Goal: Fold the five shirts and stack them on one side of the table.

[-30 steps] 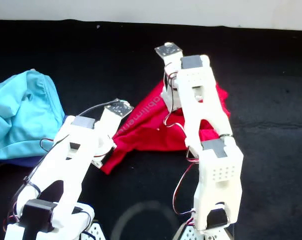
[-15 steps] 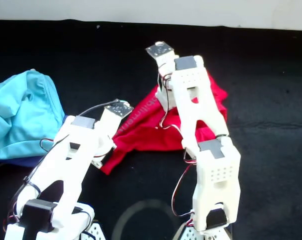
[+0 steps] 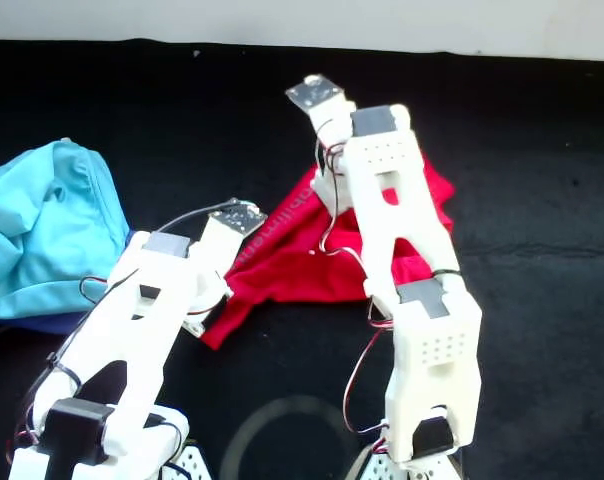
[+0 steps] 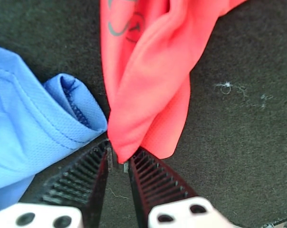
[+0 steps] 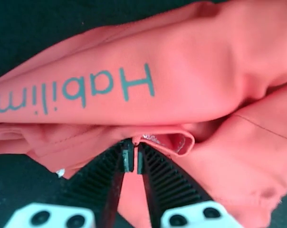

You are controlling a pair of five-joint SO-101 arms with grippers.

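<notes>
A red shirt point(image 3: 282, 265) with teal lettering lies crumpled in the middle of the black table. My left gripper point(image 4: 119, 161) sits at its near left corner, shut on the tip of red cloth point(image 4: 148, 80). That gripper point(image 3: 204, 318) is low over the table beside the pile at the left. My right gripper point(image 5: 133, 159) is shut on a folded hem of the red shirt point(image 5: 181, 80), just under the lettering. In the high view this gripper point(image 3: 327, 195) is over the shirt's far side, mostly hidden by its own wrist.
A heap of turquoise shirts point(image 3: 42, 230) lies at the table's left side, with a blue shirt point(image 4: 24, 128) edge reaching close to my left gripper. Bare black table point(image 3: 542, 200) spreads to the right and behind. A pale wall runs along the far edge.
The right arm has shifted left and farther back and its gripper has now shut on the red cloth. The left arm has stayed put.
</notes>
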